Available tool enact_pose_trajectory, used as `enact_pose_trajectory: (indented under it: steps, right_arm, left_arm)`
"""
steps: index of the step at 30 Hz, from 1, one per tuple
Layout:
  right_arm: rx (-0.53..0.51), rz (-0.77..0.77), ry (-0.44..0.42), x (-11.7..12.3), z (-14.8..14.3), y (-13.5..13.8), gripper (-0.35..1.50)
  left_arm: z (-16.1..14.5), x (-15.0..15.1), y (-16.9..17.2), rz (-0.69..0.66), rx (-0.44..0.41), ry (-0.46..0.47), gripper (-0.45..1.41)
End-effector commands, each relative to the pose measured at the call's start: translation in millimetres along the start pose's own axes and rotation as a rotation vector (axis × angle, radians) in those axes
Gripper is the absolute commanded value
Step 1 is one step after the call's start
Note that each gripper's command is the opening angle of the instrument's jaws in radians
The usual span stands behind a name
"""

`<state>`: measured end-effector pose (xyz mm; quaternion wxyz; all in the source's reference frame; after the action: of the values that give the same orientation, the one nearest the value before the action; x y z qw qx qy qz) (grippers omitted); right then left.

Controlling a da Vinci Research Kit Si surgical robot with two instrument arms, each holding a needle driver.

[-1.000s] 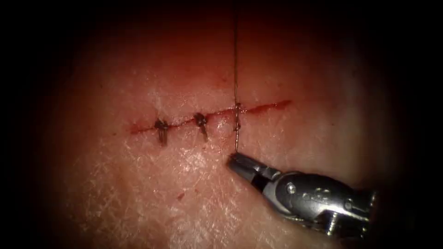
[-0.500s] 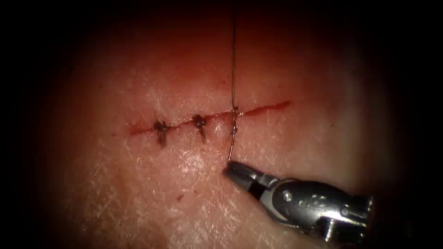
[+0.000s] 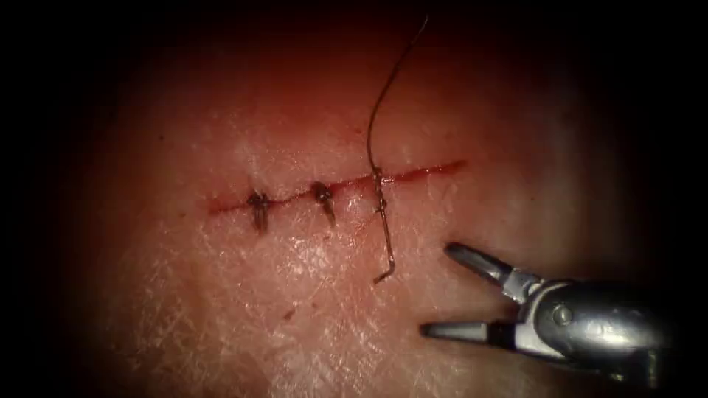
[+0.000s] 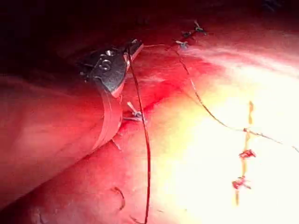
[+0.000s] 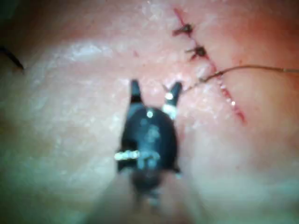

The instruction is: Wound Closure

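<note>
Right claw [image 3: 453, 291] sits with its 2 jaws spread wide and nothing between them, on the tissue [image 3: 221, 309] below the cut [image 3: 339, 183] and toward its right end. A second ago those jaws were pinched on the free tail of the thread [image 3: 383, 236]; now that tail lies loose on the tissue just left of the claw, its tip kinked. In the right wrist view the same claw [image 5: 155, 92] shows both tips parted, the thread [image 5: 243, 69] running off beside one tip.

Thread's long axis runs roughly up and down, crossing the cut at a knot, then curving upward into the dark (slack now, where it was straight before). 2 finished stitches [image 3: 258, 205] sit on the cut to the left. Open tissue surrounds the claw on all sides.

Left claw [image 4: 134, 46] appears in the left wrist view with thread [image 4: 145, 135] passing by its tip; I cannot tell how its jaws stand. No needle can be made out.
</note>
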<state>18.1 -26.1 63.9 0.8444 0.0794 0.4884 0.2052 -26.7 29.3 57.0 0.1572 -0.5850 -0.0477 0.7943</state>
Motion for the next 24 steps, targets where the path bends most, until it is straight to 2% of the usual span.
enact_pose_trajectory:
  steps: [1,4,10,12,15,18,24]
  right_arm:
    - [-0.010,0.021,0.026,0.4,0.4,0.5,1.06]
    - [-0.032,0.060,0.073,1.9,1.3,2.1,0.62]
    - [-0.051,0.068,0.081,2.5,5.0,5.0,0.02]
    - [-0.060,0.066,0.087,2.3,6.0,5.7,-0.11]
    - [-0.062,0.059,0.092,1.5,8.2,6.8,-0.23]
    - [-0.061,0.053,0.095,1.1,9.3,7.4,-0.27]
    - [-0.070,0.050,0.112,0.7,10.1,8.7,-0.32]
  left_arm:
    - [0.1,0.2,0.5,0.007,-0.010,0.005,-0.45]
    - [-2.3,2.2,4.5,0.014,-0.015,-0.003,-0.45]
    - [-4.6,3.5,11.7,0.026,-0.036,0.001,-0.45]
    - [-4.9,3.5,14.1,0.036,-0.036,0.000,-0.45]
    - [-5.1,3.1,17.3,0.053,-0.050,0.005,-0.45]
    - [-5.3,2.6,18.9,0.064,-0.060,-0.001,-0.45]
    - [-4.9,1.0,21.5,0.048,-0.080,-0.006,-0.45]
